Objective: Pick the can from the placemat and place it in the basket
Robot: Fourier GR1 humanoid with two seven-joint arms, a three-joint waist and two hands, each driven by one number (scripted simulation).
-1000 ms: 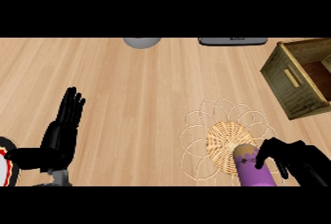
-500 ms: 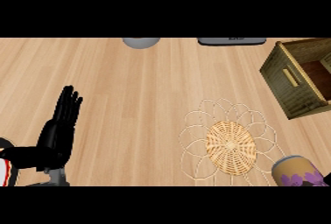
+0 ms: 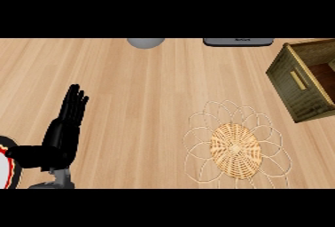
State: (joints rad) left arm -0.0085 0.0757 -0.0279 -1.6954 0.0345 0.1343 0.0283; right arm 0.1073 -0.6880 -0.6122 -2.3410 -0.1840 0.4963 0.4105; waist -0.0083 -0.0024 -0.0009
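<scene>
Can and right hand have left view, baring the placemat (image 3: pixel 233 148); left hand (image 3: pixel 63 132) rests, fingers straight.

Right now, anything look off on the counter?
Yes: no can shows on the placemat or in the visible part of the basket, and the right hand is out of view. Left hand rests open.

You'll find the placemat (image 3: pixel 234 149) right of centre, low in your head view. It lies flat: a round, straw-coloured woven disc ringed by thin pale loops like petals. The basket (image 3: pixel 294 84) sits up and to the right of it, near but not touching. It is an olive-brown, box-shaped crate, standing upright with its top open, a slot handle in its left wall and its far side cut off by the view's edge.
</scene>
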